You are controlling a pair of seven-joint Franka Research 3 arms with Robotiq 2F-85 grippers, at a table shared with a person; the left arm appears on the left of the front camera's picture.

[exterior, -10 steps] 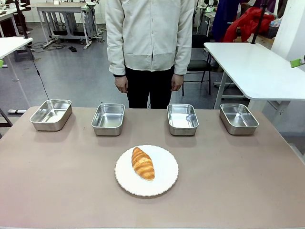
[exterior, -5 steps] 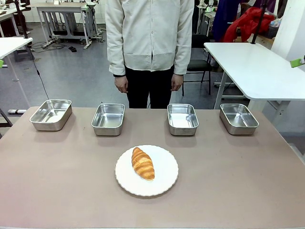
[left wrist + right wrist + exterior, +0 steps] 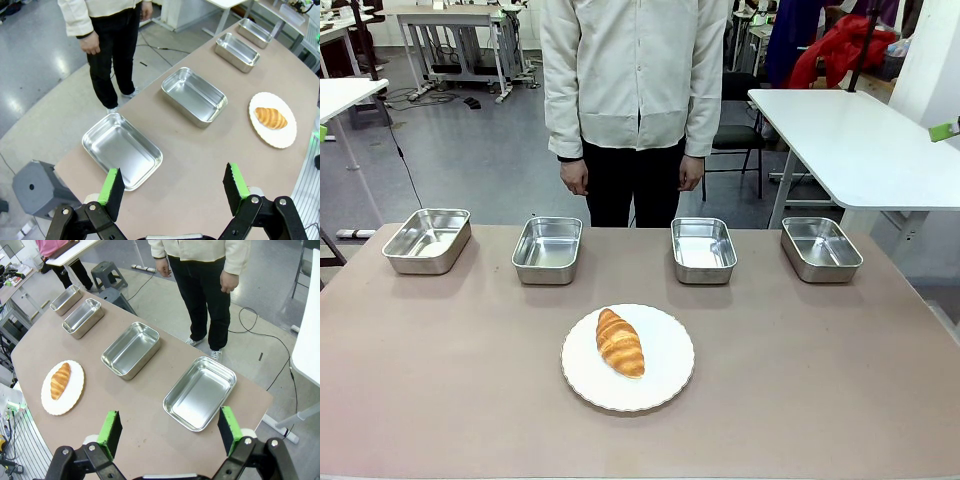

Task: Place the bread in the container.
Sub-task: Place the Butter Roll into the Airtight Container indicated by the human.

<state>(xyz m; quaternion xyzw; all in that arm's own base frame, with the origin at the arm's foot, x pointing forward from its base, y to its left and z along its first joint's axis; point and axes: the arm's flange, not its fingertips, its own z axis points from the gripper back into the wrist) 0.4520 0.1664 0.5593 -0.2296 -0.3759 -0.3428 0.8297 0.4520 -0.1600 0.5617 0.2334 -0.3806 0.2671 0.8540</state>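
Golden croissant (image 3: 620, 343) diagonal on white plate (image 3: 666, 372), four empty steel pans (image 3: 546, 274) beyond

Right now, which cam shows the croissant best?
Front view: the croissant sits near and centred on the white plate, ridges clear. Both wrist views show it whole too, but small and far off.

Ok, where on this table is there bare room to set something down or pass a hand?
Bare tabletop lies wide either side of the plate and in the strip between it and the row of four pans. The gap between the two middle pans is the widest. Only the plate's middle is taken, by the croissant.
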